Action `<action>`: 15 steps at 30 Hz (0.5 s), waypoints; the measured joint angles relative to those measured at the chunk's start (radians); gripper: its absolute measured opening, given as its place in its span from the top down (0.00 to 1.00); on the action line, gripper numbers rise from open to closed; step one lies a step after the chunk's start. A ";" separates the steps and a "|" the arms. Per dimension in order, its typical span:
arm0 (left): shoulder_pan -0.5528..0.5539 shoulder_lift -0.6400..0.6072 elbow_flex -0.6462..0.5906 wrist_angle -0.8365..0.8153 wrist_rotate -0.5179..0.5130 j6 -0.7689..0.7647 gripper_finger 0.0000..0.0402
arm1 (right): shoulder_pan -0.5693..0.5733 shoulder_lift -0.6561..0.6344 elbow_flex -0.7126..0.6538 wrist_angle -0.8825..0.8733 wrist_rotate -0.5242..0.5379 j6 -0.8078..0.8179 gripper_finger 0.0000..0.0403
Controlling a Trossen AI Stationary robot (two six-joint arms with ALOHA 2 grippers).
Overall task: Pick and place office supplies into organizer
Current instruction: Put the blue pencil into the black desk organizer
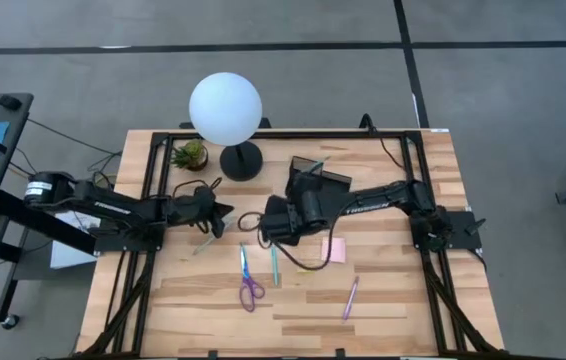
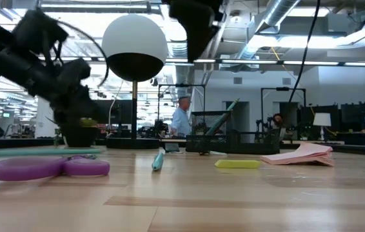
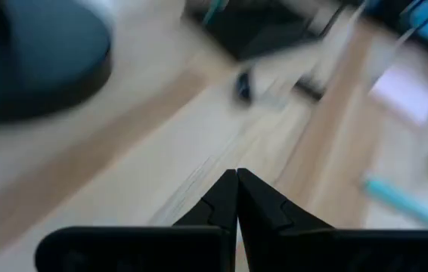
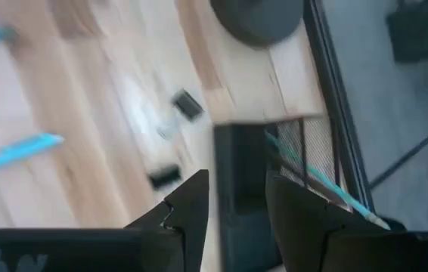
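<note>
The black organizer [image 1: 323, 174] stands at the table's far middle with a teal pen [image 4: 314, 178] leaning in it. On the wood lie purple-handled scissors [image 1: 250, 286], two teal pens [image 1: 274, 265] [image 1: 203, 243], a pink-purple pen [image 1: 350, 297], a pink sticky pad [image 1: 334, 250], a yellow piece [image 2: 237, 164] and two black clips [image 4: 187, 103] [image 4: 163, 177]. My left gripper [image 3: 237, 180] is shut and bare, left of centre [image 1: 228, 214]. My right gripper [image 4: 237, 193] hangs open above the organizer's near wall, nothing between its fingers.
A white globe lamp [image 1: 225, 108] on a black base [image 1: 241, 160] and a small potted plant [image 1: 191, 153] stand at the far left of the board. Black frame rails run along both sides. A person [image 2: 182, 119] is in the room beyond.
</note>
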 joint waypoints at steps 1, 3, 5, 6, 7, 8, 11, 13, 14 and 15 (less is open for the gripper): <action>-0.019 0.000 0.000 0.052 -0.022 0.014 1.00 | 0.013 0.000 0.000 0.016 0.010 0.003 0.69; -0.056 0.000 0.000 0.189 -0.064 0.066 1.00 | 0.036 -0.001 -0.015 0.054 0.019 0.025 0.70; -0.084 0.000 0.006 0.329 -0.077 0.134 1.00 | 0.058 -0.002 -0.075 0.127 0.034 0.055 0.70; -0.094 0.000 0.016 0.371 -0.074 0.167 1.00 | 0.069 -0.001 -0.110 0.155 0.039 0.077 0.70; -0.103 -0.001 0.031 0.390 -0.064 0.194 1.00 | 0.078 0.000 -0.149 0.179 0.037 0.102 0.70; -0.111 -0.001 0.050 0.391 -0.055 0.216 1.00 | 0.088 -0.001 -0.189 0.207 0.033 0.130 0.70; -0.127 0.009 0.115 0.328 -0.051 0.258 1.00 | 0.115 -0.004 -0.327 0.339 0.019 0.232 0.70; -0.135 0.045 0.165 0.268 -0.073 0.289 1.00 | 0.130 -0.001 -0.407 0.387 0.001 0.320 0.70; -0.138 0.072 0.189 0.251 -0.096 0.293 1.00 | 0.137 -0.001 -0.432 0.386 -0.003 0.363 0.70; -0.140 0.114 0.221 0.249 -0.111 0.293 1.00 | 0.145 -0.006 -0.452 0.378 0.000 0.402 0.70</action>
